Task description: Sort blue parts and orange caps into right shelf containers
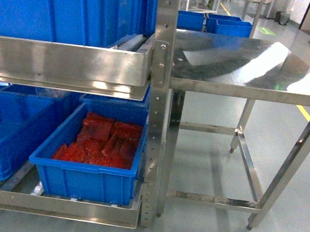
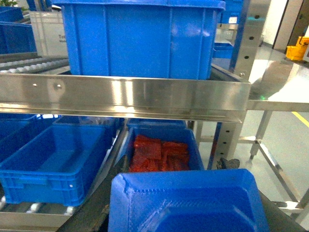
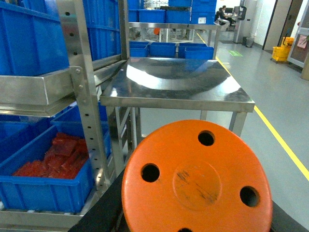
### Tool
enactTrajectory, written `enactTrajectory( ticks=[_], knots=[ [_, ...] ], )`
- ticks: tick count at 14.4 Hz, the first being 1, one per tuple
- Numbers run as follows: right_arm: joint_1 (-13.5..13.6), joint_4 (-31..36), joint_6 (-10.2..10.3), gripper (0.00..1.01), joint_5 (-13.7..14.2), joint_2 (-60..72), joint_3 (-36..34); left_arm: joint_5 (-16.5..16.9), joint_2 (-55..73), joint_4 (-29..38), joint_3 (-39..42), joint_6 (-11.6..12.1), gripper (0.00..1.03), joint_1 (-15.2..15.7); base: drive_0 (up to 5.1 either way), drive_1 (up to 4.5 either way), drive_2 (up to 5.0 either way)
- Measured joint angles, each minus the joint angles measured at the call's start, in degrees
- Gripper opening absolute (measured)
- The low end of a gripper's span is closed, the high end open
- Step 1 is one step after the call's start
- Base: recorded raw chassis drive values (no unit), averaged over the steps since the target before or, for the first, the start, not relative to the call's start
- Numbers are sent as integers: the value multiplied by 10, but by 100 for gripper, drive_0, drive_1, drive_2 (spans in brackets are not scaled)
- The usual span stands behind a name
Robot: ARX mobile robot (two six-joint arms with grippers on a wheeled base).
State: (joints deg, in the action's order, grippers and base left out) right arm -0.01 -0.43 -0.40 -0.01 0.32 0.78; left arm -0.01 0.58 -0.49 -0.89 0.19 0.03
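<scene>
So both arms look loaded: the left wrist view is filled at the bottom by a blue part point(image 2: 186, 203), the right one by an orange cap point(image 3: 195, 181) with holes in it. Both grippers are clamped on their pieces, and each piece sits right under its camera.

The blue crates are ahead of and below both grippers, on the lower shelf: an empty-looking crate point(image 2: 48, 164) ahead-left of the left arm, and a crate of red pieces point(image 2: 161, 145) straight ahead of it.

To do this well, probably go in low under the steel shelf rail point(image 2: 125, 99), and release only once fully over the crate rim.

The head view shows neither arm nor either held piece, only the rack and the steel table point(image 1: 250, 65). Only the wrist views reveal the loads.
</scene>
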Motion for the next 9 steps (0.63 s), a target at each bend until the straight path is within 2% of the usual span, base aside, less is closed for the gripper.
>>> enactTrajectory(
  ticks=[9],
  knots=[
    [0,1,0,44,0,0,0,0,0,1,0,0,43,0,-509,236,236]
  ],
)
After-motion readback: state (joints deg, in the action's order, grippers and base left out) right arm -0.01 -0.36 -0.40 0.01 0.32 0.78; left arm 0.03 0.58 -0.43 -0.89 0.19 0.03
